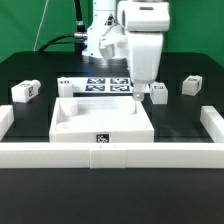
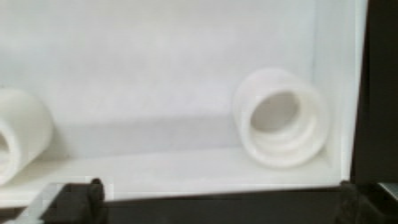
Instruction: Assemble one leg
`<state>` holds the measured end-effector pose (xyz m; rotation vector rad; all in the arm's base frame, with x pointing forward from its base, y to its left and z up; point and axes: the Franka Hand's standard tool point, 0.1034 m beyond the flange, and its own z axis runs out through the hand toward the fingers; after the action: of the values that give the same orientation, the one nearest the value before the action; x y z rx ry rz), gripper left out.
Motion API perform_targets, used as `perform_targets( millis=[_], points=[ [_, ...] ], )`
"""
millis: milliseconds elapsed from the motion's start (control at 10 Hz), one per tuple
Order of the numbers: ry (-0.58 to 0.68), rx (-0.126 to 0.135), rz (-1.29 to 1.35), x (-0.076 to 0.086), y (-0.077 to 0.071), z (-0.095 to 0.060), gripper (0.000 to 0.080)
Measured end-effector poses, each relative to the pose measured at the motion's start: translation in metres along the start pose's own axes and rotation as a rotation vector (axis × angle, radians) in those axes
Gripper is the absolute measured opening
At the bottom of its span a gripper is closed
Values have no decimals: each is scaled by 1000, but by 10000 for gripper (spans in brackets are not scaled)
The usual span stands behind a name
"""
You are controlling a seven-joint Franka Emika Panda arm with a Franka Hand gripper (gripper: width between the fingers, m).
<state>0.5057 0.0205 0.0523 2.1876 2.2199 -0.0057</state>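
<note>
The fingers (image 1: pixel 136 97) hang spread and empty over the panel's (image 1: pixel 70 125) socket (image 2: pixel 279 127), so the panel probably needs grasping next.

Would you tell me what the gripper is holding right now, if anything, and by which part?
Nothing: the gripper hangs open and empty above a corner of the white panel.
</note>
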Motion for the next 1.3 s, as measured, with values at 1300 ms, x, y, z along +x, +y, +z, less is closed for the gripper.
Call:
perform_targets(
  millis=[1300],
  points=[
    [-3, 35, 4, -41, -36, 43, 650]
  ],
)
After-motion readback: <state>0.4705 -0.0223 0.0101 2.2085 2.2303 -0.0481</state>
